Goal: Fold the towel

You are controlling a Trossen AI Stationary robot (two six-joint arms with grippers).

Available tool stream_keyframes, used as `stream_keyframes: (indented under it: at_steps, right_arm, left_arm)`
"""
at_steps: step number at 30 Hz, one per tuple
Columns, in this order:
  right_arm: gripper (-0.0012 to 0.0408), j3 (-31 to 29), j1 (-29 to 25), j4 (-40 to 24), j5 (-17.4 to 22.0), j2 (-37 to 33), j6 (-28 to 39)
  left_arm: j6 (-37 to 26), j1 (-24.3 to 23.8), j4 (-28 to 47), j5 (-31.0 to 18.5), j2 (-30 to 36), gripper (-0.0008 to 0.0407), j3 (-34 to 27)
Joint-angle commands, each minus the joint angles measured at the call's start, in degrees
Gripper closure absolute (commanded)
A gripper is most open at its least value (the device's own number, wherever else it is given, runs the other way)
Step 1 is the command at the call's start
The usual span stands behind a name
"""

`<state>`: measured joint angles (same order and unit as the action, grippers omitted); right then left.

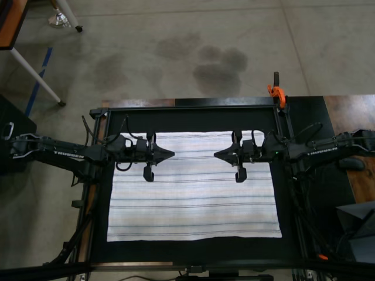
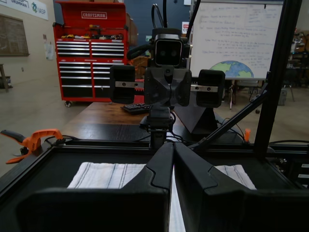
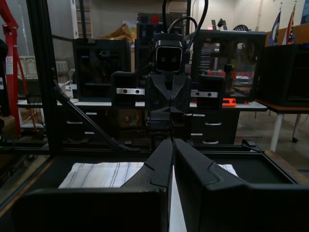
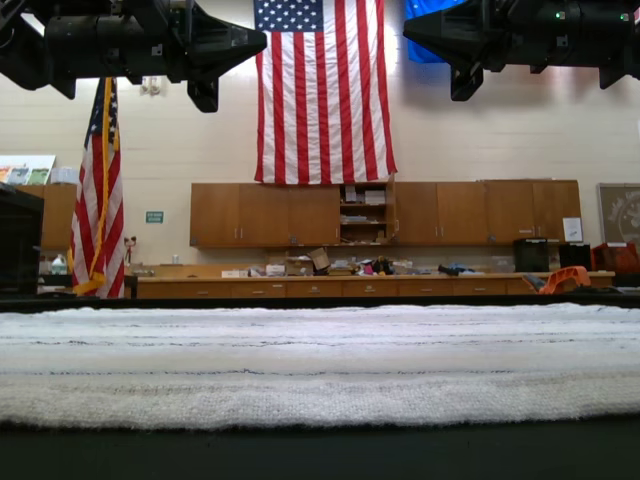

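1. Your towel [image 1: 193,193] lies spread flat and unfolded on the black work surface [image 1: 287,246] inside a black frame; it is white with thin grey-blue and brownish stripes running across it in the top view.
2. Both arms reach in from opposite sides and face each other, tips pointing inward, over the towel's far strip, well apart from one another.
3. Your left gripper [image 2: 172,159] has its two fingers pressed together to a point, holding nothing. Its wrist view looks straight across at the other arm, with an orange clamp [image 2: 34,142] on the frame rail, a red tool chest [image 2: 89,53] and a whiteboard [image 2: 236,36] behind.
4. Your right gripper [image 3: 172,157] is likewise closed to a point and empty. Its wrist view shows the towel below and the opposite arm ahead.
5. In the exterior view, both grippers hang high above the towel, clear of the fabric, with its thick near hem across the foreground and an American flag [image 4: 325,90] on the back wall.
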<state>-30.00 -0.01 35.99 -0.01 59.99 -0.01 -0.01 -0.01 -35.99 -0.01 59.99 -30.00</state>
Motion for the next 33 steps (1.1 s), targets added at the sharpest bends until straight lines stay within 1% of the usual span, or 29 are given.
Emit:
stream_keyframes:
  at_steps: [1,30,33]
  right_arm:
    - [0.0396,-0.7,-0.04,-3.04,0.07,-0.2,0.0]
    - [0.0396,-0.7,-0.04,-3.06,0.07,-0.2,-0.02]
    - [0.0396,-0.7,-0.02,-1.6,0.07,-0.2,0.0]
  left_arm:
    - [-0.02,0.0,0.39,-0.02,0.17,0.0399,0.17]
    - [-0.02,0.0,0.37,-0.02,0.17,0.0399,0.17]
    - [-0.02,0.0,0.37,0.0,0.17,0.0399,0.17]
